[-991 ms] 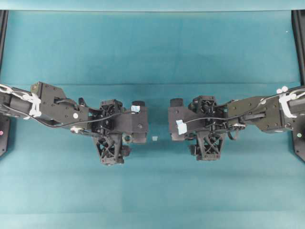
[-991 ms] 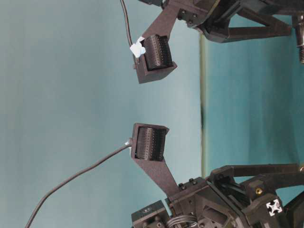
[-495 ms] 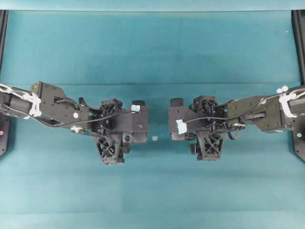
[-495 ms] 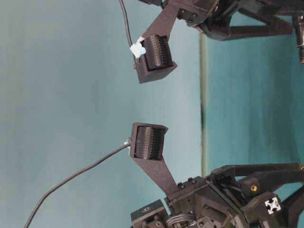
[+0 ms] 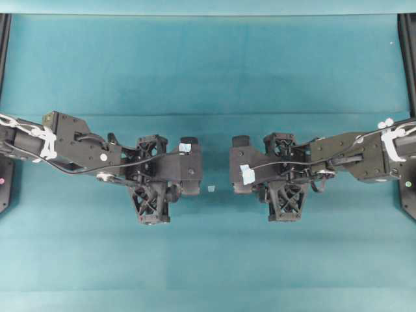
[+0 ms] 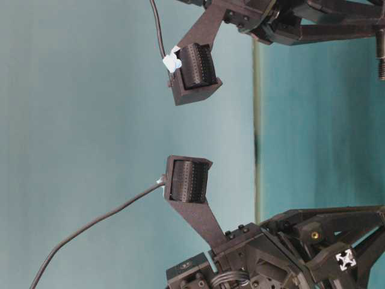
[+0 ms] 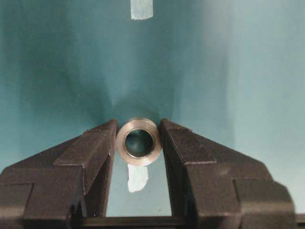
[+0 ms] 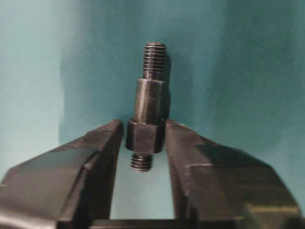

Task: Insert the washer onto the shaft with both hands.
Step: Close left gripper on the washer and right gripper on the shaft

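Observation:
The washer (image 7: pixel 138 141), a small grey metal ring with a dark hole, sits between the tips of my left gripper (image 7: pixel 138 139). Both fingers touch its sides, so the gripper is shut on it. In the right wrist view the shaft (image 8: pixel 148 109), a dark stepped rod with threaded ends, points away from the camera. My right gripper (image 8: pixel 145 136) is shut on its thick hexagonal middle. From overhead, the left arm (image 5: pixel 78 143) and the right arm (image 5: pixel 351 156) face each other across a small gap. Both parts are hidden under the grippers there.
A pale tape scrap (image 5: pixel 211 188) lies on the teal mat between the two grippers. More tape scraps show ahead of the washer (image 7: pixel 141 8) and just behind it (image 7: pixel 137 177). Black frame rails (image 5: pixel 408 52) stand at the table's side edges.
Both grippers have closed from wide open, the left onto the washer and the right onto the shaft. The arms have hardly shifted.

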Action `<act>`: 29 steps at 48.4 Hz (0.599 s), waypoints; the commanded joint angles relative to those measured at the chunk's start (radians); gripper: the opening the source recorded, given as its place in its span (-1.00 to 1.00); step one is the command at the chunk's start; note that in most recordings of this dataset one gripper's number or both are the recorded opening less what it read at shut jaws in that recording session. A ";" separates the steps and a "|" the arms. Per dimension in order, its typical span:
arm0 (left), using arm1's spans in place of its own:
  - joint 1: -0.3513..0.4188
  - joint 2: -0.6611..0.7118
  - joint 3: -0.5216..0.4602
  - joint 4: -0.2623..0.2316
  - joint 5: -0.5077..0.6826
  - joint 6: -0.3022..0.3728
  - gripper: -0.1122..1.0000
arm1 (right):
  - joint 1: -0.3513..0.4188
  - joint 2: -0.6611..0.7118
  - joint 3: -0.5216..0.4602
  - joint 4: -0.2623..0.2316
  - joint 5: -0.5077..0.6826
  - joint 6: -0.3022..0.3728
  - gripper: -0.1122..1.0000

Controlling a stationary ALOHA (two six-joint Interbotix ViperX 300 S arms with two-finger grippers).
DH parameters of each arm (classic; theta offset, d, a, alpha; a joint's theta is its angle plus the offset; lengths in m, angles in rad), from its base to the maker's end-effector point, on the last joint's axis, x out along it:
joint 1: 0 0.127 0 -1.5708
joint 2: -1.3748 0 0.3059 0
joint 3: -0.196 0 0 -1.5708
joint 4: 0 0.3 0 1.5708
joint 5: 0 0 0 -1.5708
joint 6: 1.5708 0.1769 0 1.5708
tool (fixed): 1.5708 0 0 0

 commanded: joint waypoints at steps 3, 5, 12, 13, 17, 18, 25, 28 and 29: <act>-0.003 -0.006 -0.006 0.000 -0.005 0.002 -0.14 | -0.020 0.002 0.000 -0.005 0.003 -0.006 -0.77; -0.003 -0.006 -0.006 0.000 -0.005 0.002 -0.14 | -0.023 0.002 0.000 -0.003 0.003 -0.008 -0.77; -0.003 -0.008 -0.006 0.000 -0.005 0.002 -0.14 | -0.026 0.002 0.000 -0.005 0.003 -0.009 -0.78; -0.003 -0.008 -0.006 0.002 -0.005 0.002 -0.14 | -0.025 0.002 0.000 -0.006 0.003 -0.009 -0.78; -0.003 -0.008 -0.006 0.000 -0.005 0.002 -0.14 | -0.029 0.002 0.000 -0.008 0.003 -0.011 -0.78; -0.003 -0.008 -0.006 0.002 -0.005 0.002 -0.14 | -0.029 0.002 0.000 -0.008 0.003 -0.012 -0.78; -0.003 -0.008 -0.006 0.002 -0.005 0.002 -0.14 | -0.035 0.002 0.000 -0.009 0.003 -0.014 -0.78; -0.003 -0.008 -0.006 0.002 -0.005 0.002 -0.14 | -0.035 0.002 0.000 -0.008 0.003 -0.014 -0.78; -0.003 -0.008 -0.005 0.002 -0.005 0.002 -0.14 | -0.035 0.002 0.000 -0.009 0.003 -0.014 -0.78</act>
